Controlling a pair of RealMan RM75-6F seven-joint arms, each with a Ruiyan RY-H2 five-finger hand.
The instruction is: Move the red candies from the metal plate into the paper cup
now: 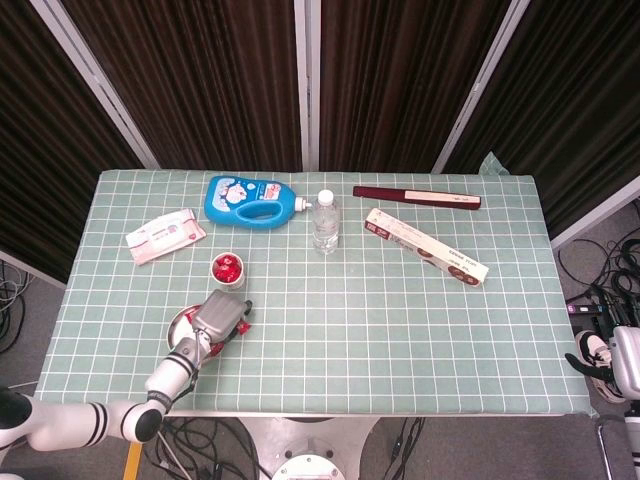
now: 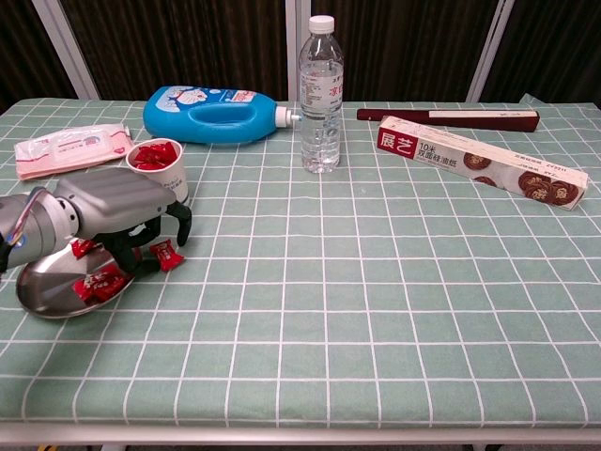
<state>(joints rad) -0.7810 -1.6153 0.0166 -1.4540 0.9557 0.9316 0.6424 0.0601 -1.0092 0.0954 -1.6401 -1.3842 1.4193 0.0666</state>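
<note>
Your left hand (image 2: 117,211) hangs over the metal plate (image 2: 42,291) near the table's (image 2: 376,310) front-left corner, fingers curled downward around the stray red candy beside the plate; whether it actually grips it you cannot tell from either view. That stray candy (image 2: 165,254) lies on the cloth just beside the plate's right rim, under the fingertips. The paper cup (image 2: 160,167), already holding some red candies, stands just behind the hand, toward the far edge, so the carry looks short and straight back. Your right hand is off the table, at the right edge of the head view, so the left is the only one placed for it. Readable writing: the long box (image 2: 484,164) near the far-right corner shows "展艺" and "10米"; the blue bottle's (image 2: 211,115) label is too small to read.
</note>
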